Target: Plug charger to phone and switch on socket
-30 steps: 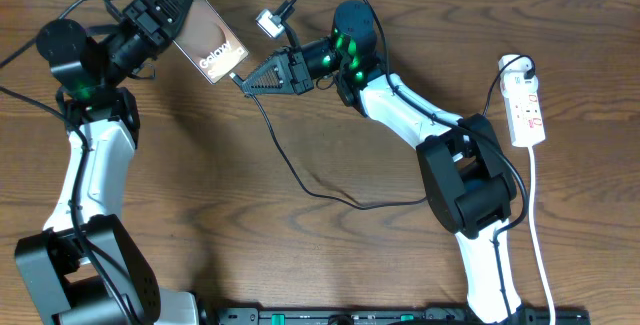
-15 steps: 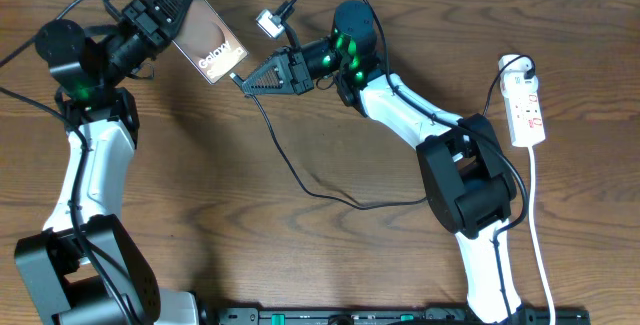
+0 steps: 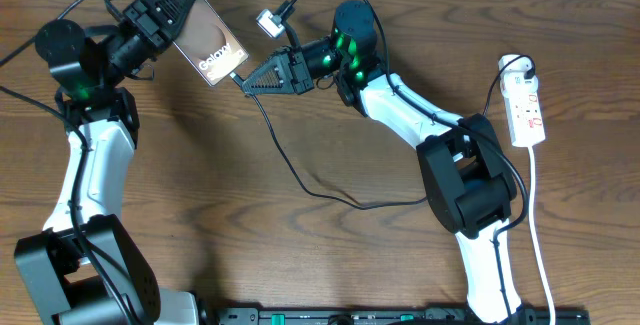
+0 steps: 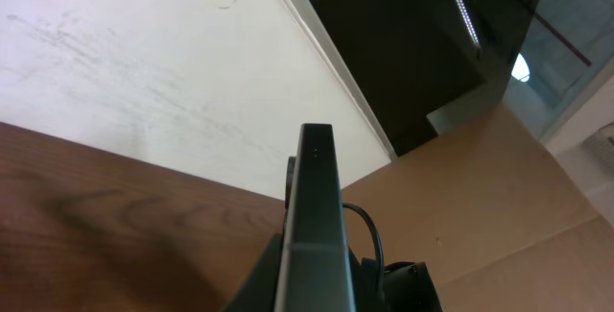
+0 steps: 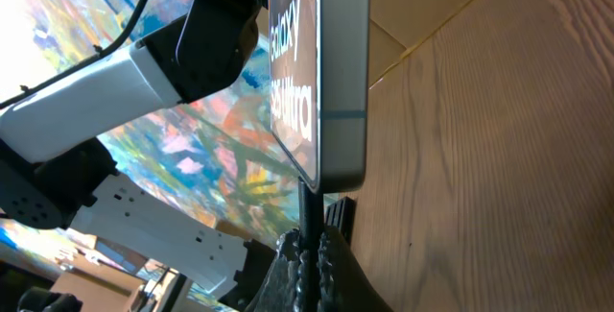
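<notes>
The phone (image 3: 205, 40), mirrored back with "Galaxy" lettering, is held tilted above the table's far left by my left gripper (image 3: 165, 13), which is shut on it. In the left wrist view only the phone's thin dark edge (image 4: 317, 206) shows, between the jaws of the left gripper (image 4: 315, 278). My right gripper (image 3: 245, 82) is shut on the charger's plug (image 5: 309, 211), whose tip meets the phone's bottom edge (image 5: 331, 173). The charger's black cable (image 3: 300, 180) trails across the table toward the right arm. The socket (image 3: 526, 105) lies at the right edge, away from both grippers.
The socket's white cord (image 3: 540, 225) runs down the right side toward the front edge. The right arm's base (image 3: 470, 190) stands between the cable loop and the socket. A small camera on a black lead (image 3: 268, 20) hangs near the right wrist.
</notes>
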`<state>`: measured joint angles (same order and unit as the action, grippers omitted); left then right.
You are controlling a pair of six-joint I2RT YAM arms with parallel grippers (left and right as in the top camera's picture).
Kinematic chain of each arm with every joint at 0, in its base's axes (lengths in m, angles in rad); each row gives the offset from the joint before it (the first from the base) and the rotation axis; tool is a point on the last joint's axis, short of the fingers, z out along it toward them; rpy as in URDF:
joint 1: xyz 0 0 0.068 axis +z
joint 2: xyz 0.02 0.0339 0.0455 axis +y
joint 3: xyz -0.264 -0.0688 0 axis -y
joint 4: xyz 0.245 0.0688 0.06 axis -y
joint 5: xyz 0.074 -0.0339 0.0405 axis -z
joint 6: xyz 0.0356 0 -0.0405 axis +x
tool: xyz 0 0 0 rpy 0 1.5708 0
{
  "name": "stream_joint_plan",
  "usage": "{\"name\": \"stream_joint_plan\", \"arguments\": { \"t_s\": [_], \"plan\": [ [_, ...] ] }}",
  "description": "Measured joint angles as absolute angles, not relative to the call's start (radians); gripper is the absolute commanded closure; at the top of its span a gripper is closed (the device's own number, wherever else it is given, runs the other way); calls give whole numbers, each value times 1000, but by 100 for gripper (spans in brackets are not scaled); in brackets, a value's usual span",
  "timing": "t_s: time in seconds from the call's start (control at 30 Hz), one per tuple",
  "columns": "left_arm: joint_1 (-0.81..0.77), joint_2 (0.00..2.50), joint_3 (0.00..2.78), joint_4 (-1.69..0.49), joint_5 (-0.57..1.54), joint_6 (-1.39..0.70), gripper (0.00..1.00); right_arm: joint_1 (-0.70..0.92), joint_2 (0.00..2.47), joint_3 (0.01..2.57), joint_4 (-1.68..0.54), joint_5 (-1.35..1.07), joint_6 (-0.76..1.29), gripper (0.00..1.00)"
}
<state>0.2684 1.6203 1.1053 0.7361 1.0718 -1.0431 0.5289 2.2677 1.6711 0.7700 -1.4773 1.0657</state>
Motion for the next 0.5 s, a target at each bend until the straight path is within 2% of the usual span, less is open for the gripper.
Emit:
{"name": "stream_joint_plan", "arguments": {
  "t_s": [0.5],
  "plan": [
    [268,1620,1105,736,1072,-1042,93,518,2268,1671,772,-1477,1066,99]
  ]
}}
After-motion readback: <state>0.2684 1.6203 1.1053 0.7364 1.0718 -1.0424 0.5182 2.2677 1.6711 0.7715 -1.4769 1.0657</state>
